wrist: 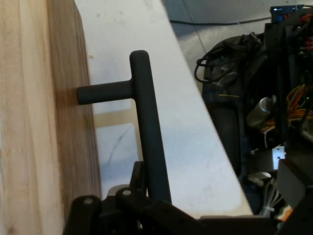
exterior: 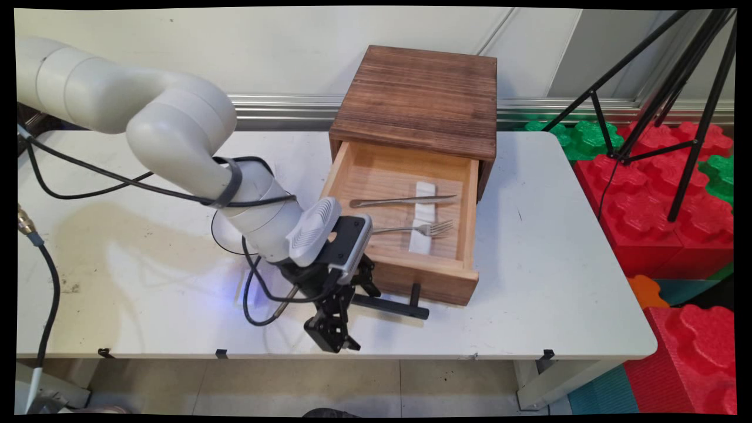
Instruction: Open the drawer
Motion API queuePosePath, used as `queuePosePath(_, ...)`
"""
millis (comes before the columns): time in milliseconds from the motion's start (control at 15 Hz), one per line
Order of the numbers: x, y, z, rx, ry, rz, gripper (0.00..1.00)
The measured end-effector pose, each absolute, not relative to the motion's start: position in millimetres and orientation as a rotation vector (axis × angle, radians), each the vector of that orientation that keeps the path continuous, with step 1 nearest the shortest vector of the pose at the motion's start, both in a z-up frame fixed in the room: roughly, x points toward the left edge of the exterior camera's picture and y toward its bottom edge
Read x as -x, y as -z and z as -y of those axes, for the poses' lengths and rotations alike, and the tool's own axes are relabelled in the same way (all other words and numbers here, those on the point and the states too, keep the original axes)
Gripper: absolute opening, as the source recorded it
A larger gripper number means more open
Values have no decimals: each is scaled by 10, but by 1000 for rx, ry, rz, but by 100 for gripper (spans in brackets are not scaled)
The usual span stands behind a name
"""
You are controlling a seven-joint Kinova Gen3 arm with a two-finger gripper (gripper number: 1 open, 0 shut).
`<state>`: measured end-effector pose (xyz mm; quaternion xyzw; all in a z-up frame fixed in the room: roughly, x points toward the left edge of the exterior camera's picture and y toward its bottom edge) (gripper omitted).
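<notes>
The black two-finger gripper sits at the left end of the black bar handle on the pulled-out light wooden drawer; can't tell how wide the fingers are. The drawer sticks out of a dark brown wooden box on the white table and holds one metal knife, one metal fork and one white strip.
</notes>
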<state>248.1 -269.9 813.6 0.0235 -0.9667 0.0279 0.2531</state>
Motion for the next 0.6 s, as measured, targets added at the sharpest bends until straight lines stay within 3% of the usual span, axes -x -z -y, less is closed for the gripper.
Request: queuePosePath(600,-2451,-8140,2449,-50,-41,2618,100)
